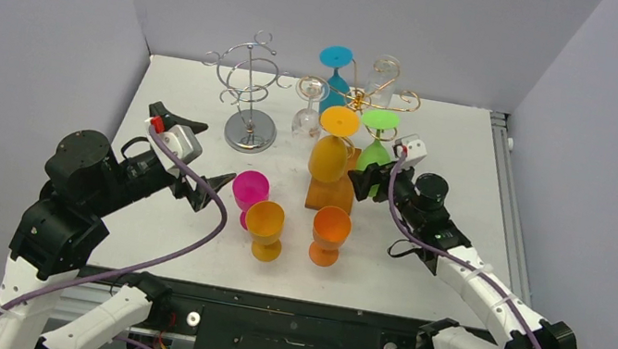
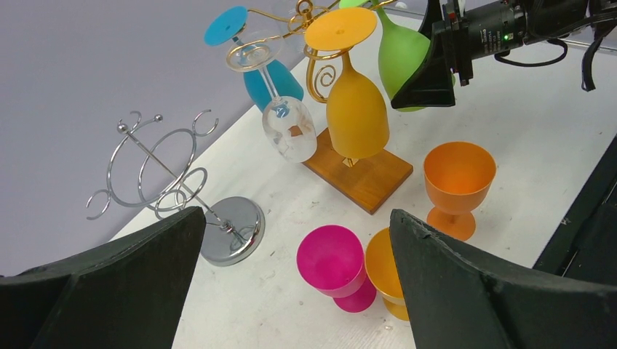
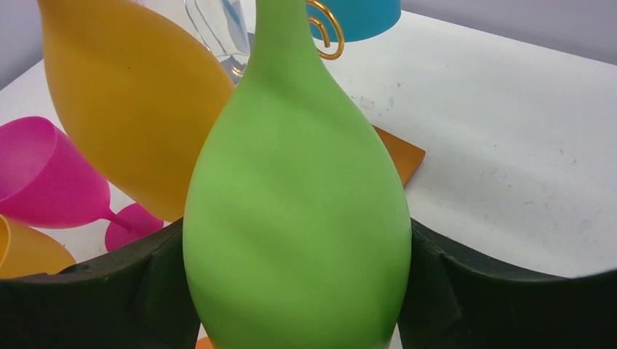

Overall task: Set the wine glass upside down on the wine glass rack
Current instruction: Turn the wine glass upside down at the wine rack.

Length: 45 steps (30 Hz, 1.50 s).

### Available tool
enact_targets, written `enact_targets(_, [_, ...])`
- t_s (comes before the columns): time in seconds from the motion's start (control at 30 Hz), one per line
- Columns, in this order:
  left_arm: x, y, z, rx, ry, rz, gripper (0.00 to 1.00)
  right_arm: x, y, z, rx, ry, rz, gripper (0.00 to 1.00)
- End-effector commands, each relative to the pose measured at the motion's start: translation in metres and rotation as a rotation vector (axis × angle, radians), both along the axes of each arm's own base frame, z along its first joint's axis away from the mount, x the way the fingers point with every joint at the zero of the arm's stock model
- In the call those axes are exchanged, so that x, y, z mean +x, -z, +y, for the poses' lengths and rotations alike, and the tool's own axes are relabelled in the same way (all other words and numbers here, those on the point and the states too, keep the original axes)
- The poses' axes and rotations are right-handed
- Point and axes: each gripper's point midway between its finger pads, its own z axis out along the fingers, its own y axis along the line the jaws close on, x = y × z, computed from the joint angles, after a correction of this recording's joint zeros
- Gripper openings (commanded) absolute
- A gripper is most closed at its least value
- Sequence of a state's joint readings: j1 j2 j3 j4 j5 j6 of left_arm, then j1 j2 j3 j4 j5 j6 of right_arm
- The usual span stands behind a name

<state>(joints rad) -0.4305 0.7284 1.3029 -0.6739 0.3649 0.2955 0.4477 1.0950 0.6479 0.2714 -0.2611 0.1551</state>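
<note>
Green wine glass point(image 1: 374, 155), matte and opaque, was hung upside down. Its flat foot was slotted into a curl of the gold wire rack point(image 1: 357, 100) up top, with the bowl dangling below. The bowl was sandwiched in the right claw point(image 1: 368, 179), fingers point(image 3: 466, 291) pressed on both sides. The rack was stood upright on its wooden base point(image 1: 331, 199), toward the back of the worktop point(image 1: 473, 182).

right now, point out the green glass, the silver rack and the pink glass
green glass point(image 3: 298, 218): right wrist view, middle of the bowl
silver rack point(image 1: 251, 132): top view, round base
pink glass point(image 2: 331, 259): left wrist view, inside the bowl
</note>
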Motion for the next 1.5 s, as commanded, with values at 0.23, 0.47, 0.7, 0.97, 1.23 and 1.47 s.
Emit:
enact_targets(0.23, [-0.001, -0.013, 0.005, -0.008, -0.023, -0.045, 0.96, 0.002, -0.013, 0.012, 0.030, 0.023, -0.096, 0.48])
enact_targets(0.47, [-0.002, -0.011, 0.006, -0.005, -0.025, -0.046, 0.96, 0.002, -0.025, 0.003, -0.040, 0.035, -0.138, 0.48])
enact_targets(0.7, [-0.002, -0.009, 0.007, -0.003, -0.028, -0.046, 0.96, 0.000, -0.038, -0.004, -0.013, 0.069, -0.193, 0.47])
enact_targets(0.97, [-0.001, -0.007, 0.007, -0.002, -0.029, -0.047, 0.96, -0.002, -0.036, -0.010, 0.043, 0.102, -0.197, 0.48])
enact_targets(1.23, [-0.001, -0.002, 0.006, 0.006, -0.022, -0.032, 0.96, 0.005, -0.015, -0.024, 0.105, 0.168, -0.129, 0.76])
enact_targets(1.47, [0.001, 0.006, 0.005, 0.016, -0.025, -0.007, 0.96, 0.004, -0.006, -0.017, 0.077, 0.138, -0.041, 0.78])
